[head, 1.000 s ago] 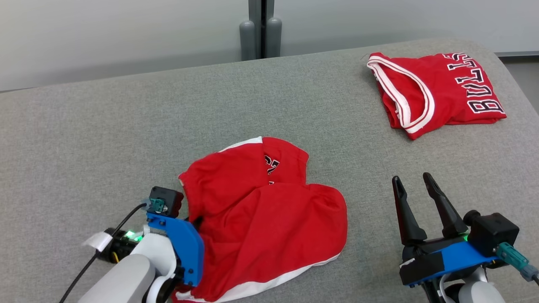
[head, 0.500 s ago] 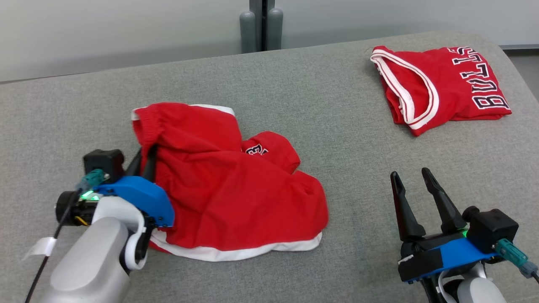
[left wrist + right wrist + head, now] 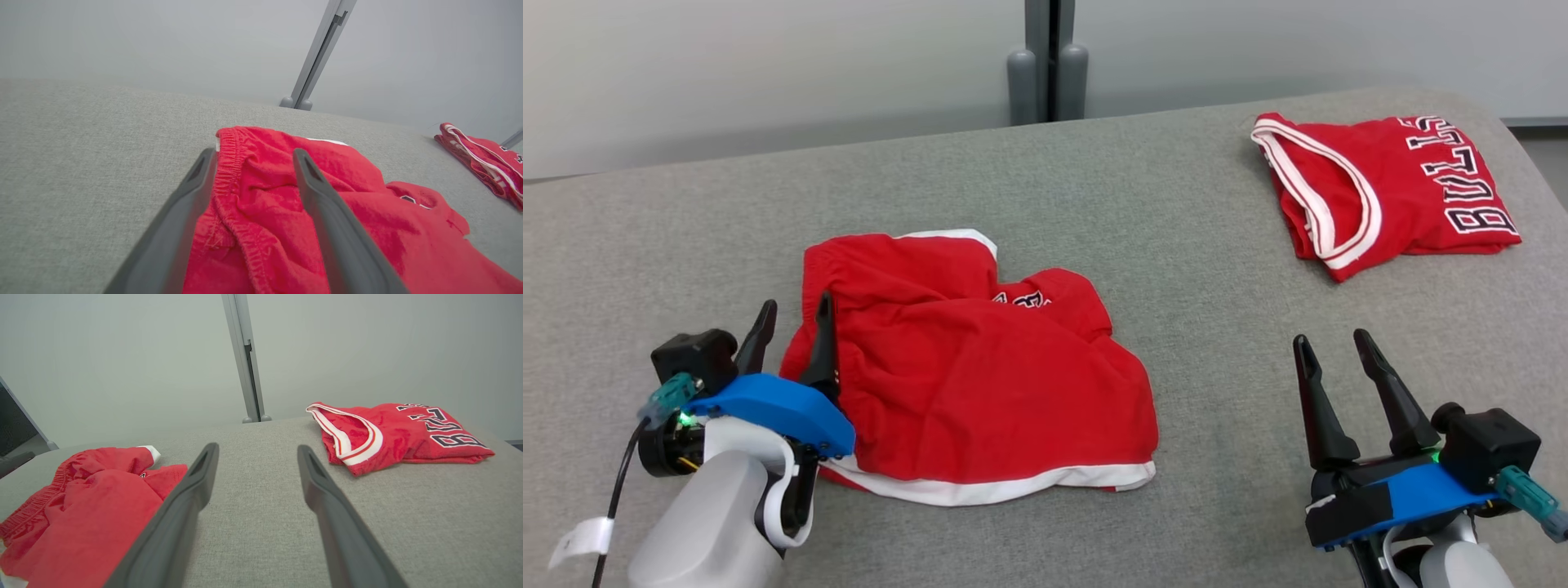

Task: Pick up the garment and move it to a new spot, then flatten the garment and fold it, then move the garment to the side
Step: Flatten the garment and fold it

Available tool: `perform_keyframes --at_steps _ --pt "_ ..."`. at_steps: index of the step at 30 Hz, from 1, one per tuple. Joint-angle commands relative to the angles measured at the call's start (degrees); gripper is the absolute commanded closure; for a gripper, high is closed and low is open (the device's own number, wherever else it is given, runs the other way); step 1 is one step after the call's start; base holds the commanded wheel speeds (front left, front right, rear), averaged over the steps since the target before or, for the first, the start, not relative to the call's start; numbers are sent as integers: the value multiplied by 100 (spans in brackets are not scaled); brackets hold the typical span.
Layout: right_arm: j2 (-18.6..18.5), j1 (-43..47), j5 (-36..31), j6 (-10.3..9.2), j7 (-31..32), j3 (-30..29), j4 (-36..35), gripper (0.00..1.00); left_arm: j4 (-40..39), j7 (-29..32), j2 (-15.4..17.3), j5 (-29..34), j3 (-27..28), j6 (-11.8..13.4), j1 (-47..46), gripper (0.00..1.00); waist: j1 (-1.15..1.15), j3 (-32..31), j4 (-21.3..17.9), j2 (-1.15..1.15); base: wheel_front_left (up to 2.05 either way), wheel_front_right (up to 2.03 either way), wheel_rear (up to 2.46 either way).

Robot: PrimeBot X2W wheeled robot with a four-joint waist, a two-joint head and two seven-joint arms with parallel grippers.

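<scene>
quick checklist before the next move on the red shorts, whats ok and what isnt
1. left hand open: ok, its fingers straddle the waistband of the shorts.
2. right hand open, holding nothing: ok, above the grey surface.
3. the shorts lie flat: not ok, bunched, with folds.
4. the shorts lie apart from the folded jersey: ok.
5. cloth free of the left hand: ok.

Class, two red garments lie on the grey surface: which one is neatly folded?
The jersey lettered BULLS, at the far right, is folded flat; the shorts beside the left tool lie rumpled.
</scene>
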Motion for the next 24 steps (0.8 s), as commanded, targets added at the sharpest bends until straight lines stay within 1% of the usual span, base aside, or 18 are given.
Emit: perform_keyframes --at_steps 1,4,5,10,12,13,18,24 --pt "-5 53 11 1 20 -20 -31 0 -153 -49 -30 25 119 -80 93 0 1 -38 42 0 0 0 0" --pt "-5 107 7 1 33 -52 -77 0 -878 -65 -69 275 706 -120 384 0 1 -114 146 0 0 0 0" --pt "-5 107 7 1 33 -52 -77 0 -878 -65 -69 275 706 -120 384 0 1 -114 146 0 0 0 0" --pt "-5 194 33 1 43 -87 -80 0 -2155 -63 -409 984 1743 -247 1273 0 1 -261 312 0 0 0 0" --pt "-7 236 43 1 49 -105 -86 0 -2522 -62 -574 1282 2003 -315 1613 0 1 -324 386 0 0 0 0" --pt "-5 257 28 1 62 -110 -91 0 -2770 -59 -692 1583 2147 -386 1924 0 1 -380 459 0 0 0 0" --pt "-8 339 -14 1 95 -118 -111 0 -3192 -60 -855 2291 2416 -422 2518 0 1 -511 627 0 0 0 0" --pt "-7 435 -50 1 216 -159 -120 0 -3183 -60 -922 2768 2563 -448 2988 0 1 -588 816 0 0 0 0"
